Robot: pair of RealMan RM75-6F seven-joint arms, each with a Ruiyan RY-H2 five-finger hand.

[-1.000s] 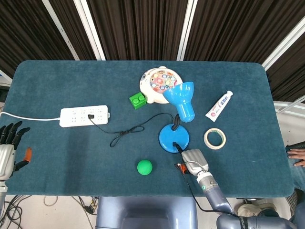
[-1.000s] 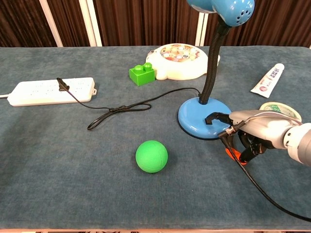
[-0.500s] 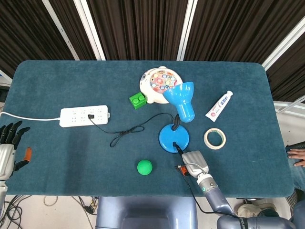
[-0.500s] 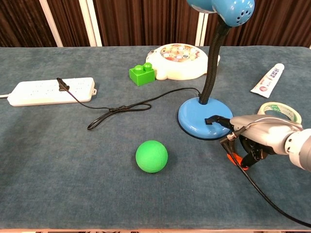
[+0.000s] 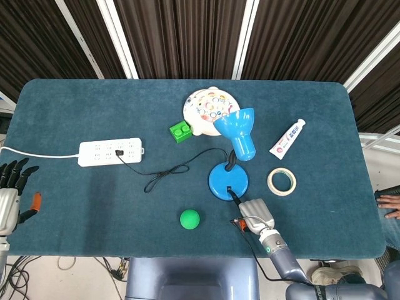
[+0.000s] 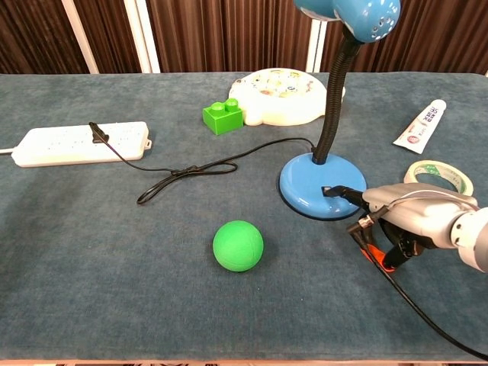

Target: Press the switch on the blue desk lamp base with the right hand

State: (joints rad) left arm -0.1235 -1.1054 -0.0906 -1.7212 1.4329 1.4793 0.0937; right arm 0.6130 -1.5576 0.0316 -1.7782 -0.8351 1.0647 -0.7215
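Observation:
The blue desk lamp stands mid-table, its round base [image 5: 228,180] [image 6: 316,187] under a bent neck and blue shade [image 5: 237,130] [image 6: 354,11]. My right hand [image 5: 255,212] [image 6: 415,217] lies just on the near right side of the base. One dark fingertip [image 5: 232,193] [image 6: 333,191] points out and touches the switch on top of the base, while the other fingers are curled in, holding nothing. The switch itself shows as a small dark square at the fingertip. My left hand [image 5: 11,194] hovers at the table's near left edge with its fingers spread and nothing in it; only the head view shows it.
A green ball [image 5: 189,219] [image 6: 238,245] lies left of my right hand. A tape roll [image 5: 282,181] and a toothpaste tube [image 5: 287,139] sit to the right. A fishing toy [image 5: 209,109], a green brick [image 5: 180,132], a white power strip [image 5: 111,152] and the lamp's black cord [image 5: 181,167] are further back and left.
My right hand has slid a little toward the near edge, its fingertip still at the switch. The fishing toy under the shade looks brighter now. The left hand has not moved.

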